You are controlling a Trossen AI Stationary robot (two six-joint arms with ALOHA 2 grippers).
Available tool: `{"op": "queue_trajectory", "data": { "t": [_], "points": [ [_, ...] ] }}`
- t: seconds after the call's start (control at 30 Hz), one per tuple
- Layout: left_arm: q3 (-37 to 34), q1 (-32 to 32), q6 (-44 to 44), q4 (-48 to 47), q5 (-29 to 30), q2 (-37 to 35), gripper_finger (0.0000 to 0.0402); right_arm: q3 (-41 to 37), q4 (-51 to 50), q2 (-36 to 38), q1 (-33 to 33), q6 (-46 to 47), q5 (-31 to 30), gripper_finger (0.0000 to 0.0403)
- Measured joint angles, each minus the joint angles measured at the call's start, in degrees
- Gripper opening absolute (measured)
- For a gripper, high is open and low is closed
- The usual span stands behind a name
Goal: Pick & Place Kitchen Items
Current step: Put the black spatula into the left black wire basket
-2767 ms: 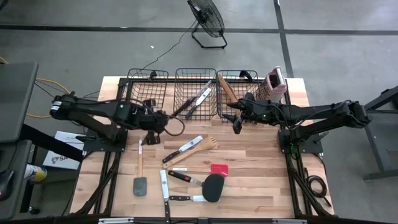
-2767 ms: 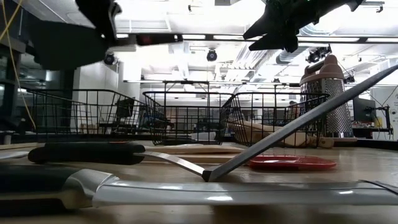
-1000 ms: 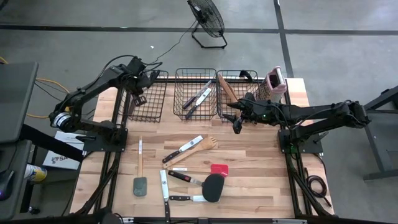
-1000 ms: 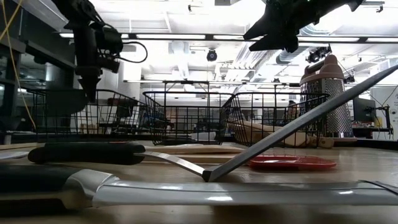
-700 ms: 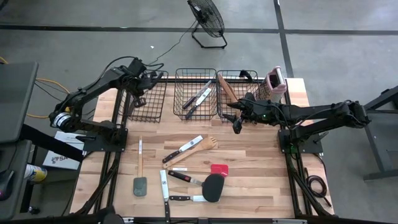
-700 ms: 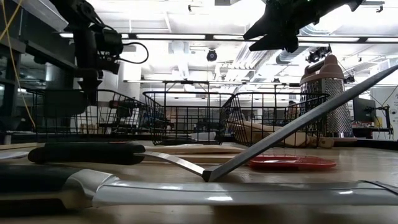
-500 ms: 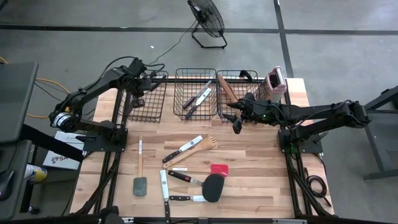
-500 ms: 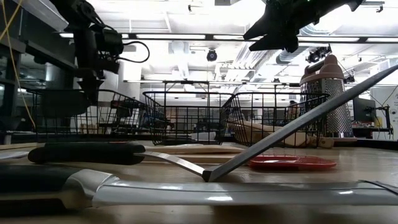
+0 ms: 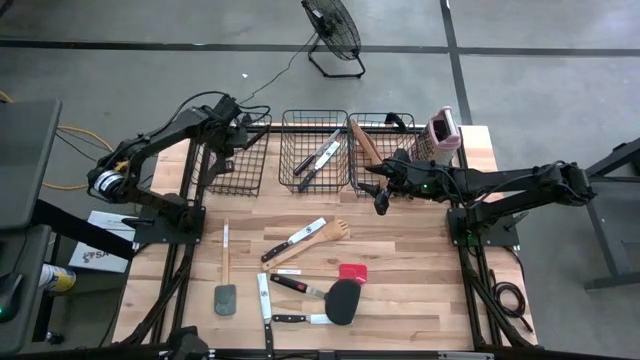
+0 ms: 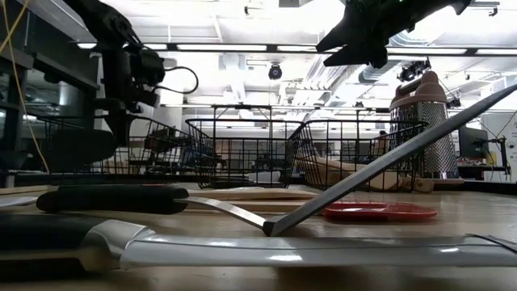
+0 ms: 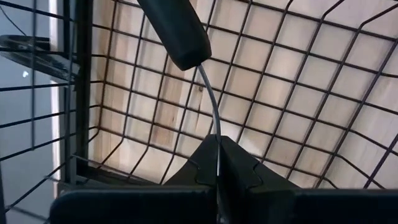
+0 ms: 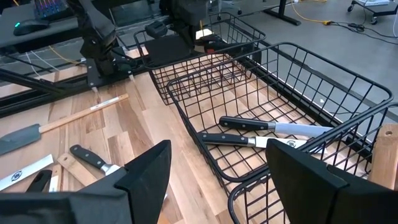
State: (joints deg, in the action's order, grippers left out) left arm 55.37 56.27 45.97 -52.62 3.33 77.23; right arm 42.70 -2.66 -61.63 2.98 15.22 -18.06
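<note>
My left gripper (image 9: 226, 140) points down over the left wire basket (image 9: 237, 178) at the table's far left, shut on a black spatula (image 10: 77, 145) with a thin steel neck. My right gripper (image 9: 381, 205) hangs open and holds nothing, above the table in front of the right basket (image 9: 380, 150). Two knives (image 12: 267, 134) lie in the middle basket (image 9: 314, 150). More utensils lie flat on the table: a knife (image 9: 293, 240), a wooden spatula (image 9: 322, 234), a red spatula (image 9: 352, 271), a black spatula (image 9: 343, 300) and a grey-headed spatula (image 9: 225, 285). My left gripper pinches the spatula's thin steel neck (image 11: 217, 127) between its shut fingers, coming steeply from above. The spatula's black end (image 11: 177, 31) reaches past the fingertips toward the basket floor. It hangs below the fingers, clear of the wire, inside the basket's walls.
A pink-and-white box grater (image 9: 442, 135) stands upright at the far right, beside the right basket, which holds wooden utensils (image 9: 362, 143). Two more knives (image 9: 265, 310) lie near the front edge. Bare wood shows at the table's left and right sides.
My left gripper has sunk toward the left basket and rolled about its own axis, staying shut. The black spatula has gone down with it, lower between the basket's walls.
</note>
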Motion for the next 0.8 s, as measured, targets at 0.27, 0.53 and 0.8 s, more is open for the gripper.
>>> {"op": "queue_trajectory", "data": {
  "t": [0.27, 0.53, 0.8],
  "points": [
    [0.0, 0.0, -0.8, 0.6, 0.2, 3.8, 0.0000, 0.0, -0.1, 0.0, 0.0, 0.0, 0.0, 0.0254],
    [0.2, 0.0, -1.8, 0.7, 0.4, 5.8, 0.0001, 0.0, -0.1, 0.0, 0.0, 0.0, 0.0, 0.0254],
    [0.0, 0.0, -2.7, 1.2, 0.9, 5.9, 0.0015, 0.0, -0.2, 0.0, 0.0, 0.0, 0.0, 0.0254]
  ]
}}
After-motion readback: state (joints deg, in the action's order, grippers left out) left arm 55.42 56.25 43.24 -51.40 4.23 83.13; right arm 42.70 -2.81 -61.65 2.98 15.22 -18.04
